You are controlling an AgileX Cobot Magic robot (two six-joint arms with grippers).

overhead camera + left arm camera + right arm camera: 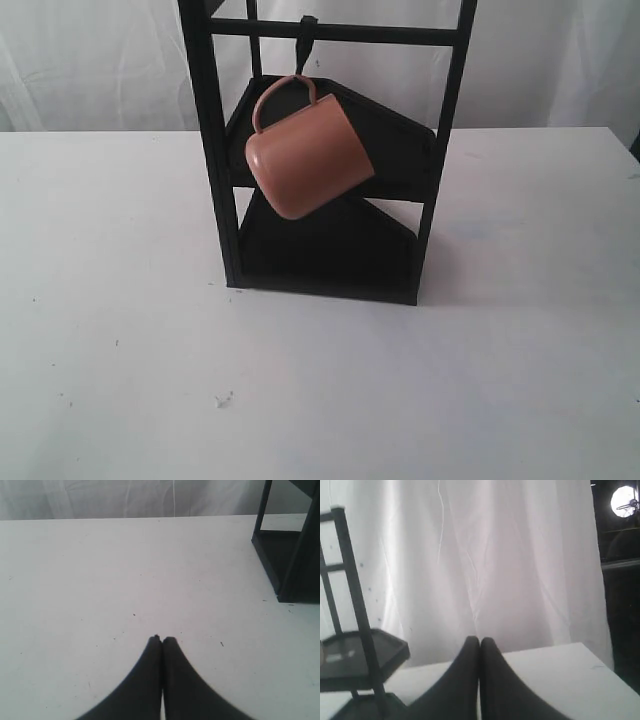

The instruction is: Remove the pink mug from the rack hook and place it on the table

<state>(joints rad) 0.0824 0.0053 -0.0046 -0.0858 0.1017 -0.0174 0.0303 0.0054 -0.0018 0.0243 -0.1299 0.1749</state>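
Nothing is done yet: the pink mug (308,160) hangs from the rack hook (305,42), both grippers' jaws pressed together, holding nothing.

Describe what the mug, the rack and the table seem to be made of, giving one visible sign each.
Mug: probably enamelled metal or glazed ceramic; smooth pink skin with a soft sheen, thin loop handle.
Rack: likely painted metal; slim straight black bars, matte finish.
Table: smooth matte white board, perhaps laminate; flat, even, a few dark specks.
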